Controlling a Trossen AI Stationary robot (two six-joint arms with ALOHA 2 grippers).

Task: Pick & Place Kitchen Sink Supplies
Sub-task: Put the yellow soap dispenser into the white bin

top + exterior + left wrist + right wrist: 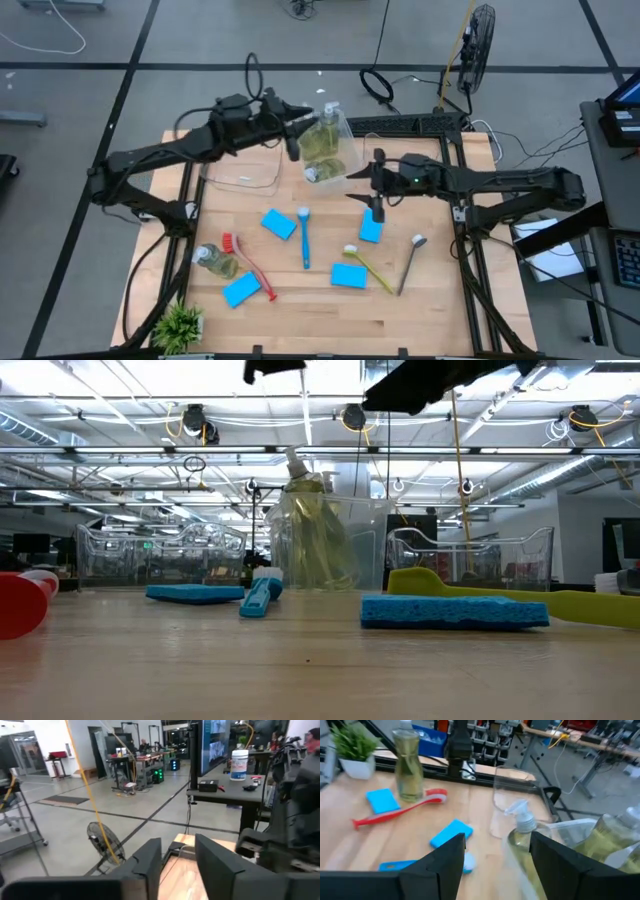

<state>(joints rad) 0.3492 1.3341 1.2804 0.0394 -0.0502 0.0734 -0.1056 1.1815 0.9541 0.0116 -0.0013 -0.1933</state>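
Small clear pump bottles of yellow-green soap point(324, 147) fill the twelve-o'clock clear bin point(338, 170); left gripper point(296, 128) and right gripper point(374, 190) stand empty, jaws parted.

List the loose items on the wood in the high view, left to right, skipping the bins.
Potted plant → soap bottle → red brush and two blue sponges → blue brush → yellow-green brush and two blue sponges → brown brush.
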